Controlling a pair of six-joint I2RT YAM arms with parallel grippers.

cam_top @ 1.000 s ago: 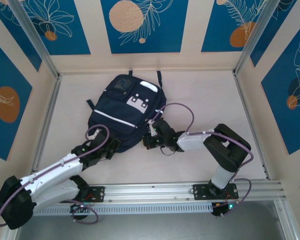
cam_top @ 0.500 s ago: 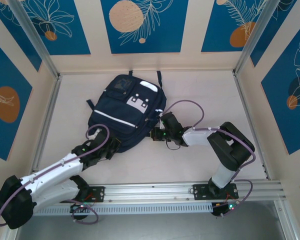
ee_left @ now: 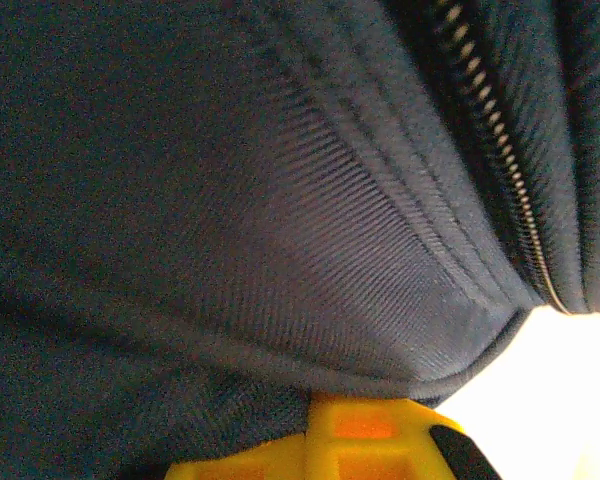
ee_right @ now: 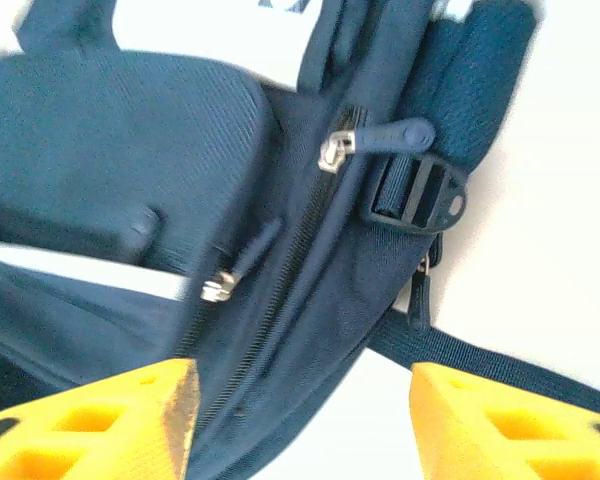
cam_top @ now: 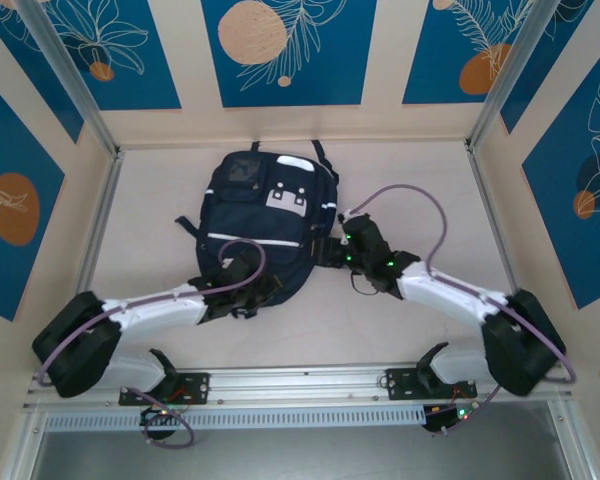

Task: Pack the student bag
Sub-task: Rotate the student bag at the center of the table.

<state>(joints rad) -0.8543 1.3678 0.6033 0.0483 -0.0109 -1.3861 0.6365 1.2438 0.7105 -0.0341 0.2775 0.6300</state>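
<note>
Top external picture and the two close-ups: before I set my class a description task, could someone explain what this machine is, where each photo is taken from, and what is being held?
The overhead picture looks down on a pair of robot arms bolted at the near edge of a table. Each arm ends in a two-fingered hand with a small camera beside it, and the two close-ups come from those cameras. On the table lies a navy student bag. The left hand is closed at the bag's near edge, apparently pinching fabric. The right hand is open and holds nothing, facing the bag's side near a zip pull.
</note>
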